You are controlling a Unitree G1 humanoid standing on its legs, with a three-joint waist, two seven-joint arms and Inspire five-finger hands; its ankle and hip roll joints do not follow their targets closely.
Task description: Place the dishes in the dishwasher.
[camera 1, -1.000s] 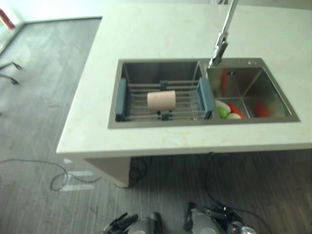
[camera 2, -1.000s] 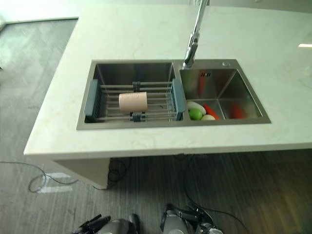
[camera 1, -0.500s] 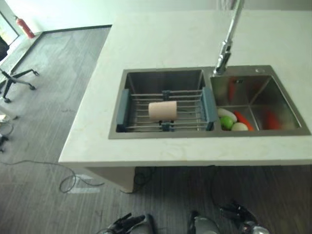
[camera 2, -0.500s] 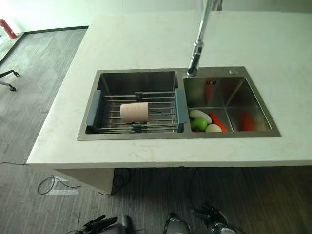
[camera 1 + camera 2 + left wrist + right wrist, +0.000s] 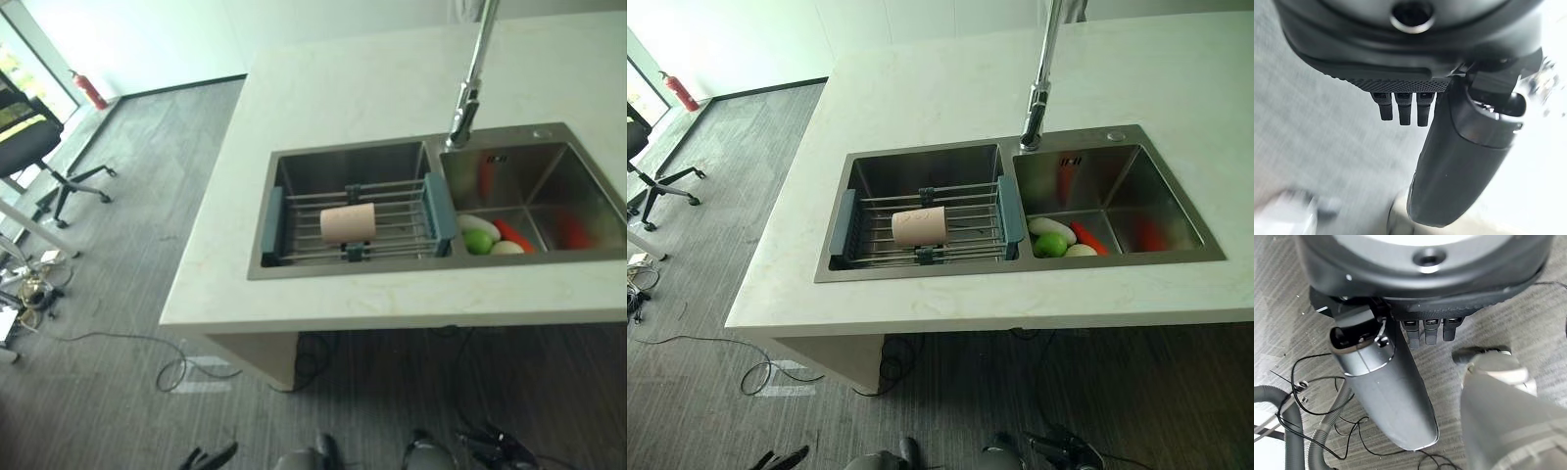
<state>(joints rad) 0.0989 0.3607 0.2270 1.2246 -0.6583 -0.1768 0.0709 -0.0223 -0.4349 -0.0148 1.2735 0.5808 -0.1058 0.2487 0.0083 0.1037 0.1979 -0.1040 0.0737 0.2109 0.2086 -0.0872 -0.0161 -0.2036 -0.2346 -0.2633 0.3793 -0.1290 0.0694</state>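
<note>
Beige cup [image 5: 919,226] is lying on its side on the blue-ended wire rack [image 5: 931,227], which is being spanned across the left basin of the steel sink [image 5: 921,176]. In the right basin, some vegetables [image 5: 1063,238] are being piled near the divider: white, green, orange. The tap [image 5: 1038,98] is standing behind the divider, all set in the pale table [image 5: 921,98]. Both the left hand [image 5: 1400,105] and right hand [image 5: 1427,333] are being held down by the floor, fingers straight, nothing gripped.
</note>
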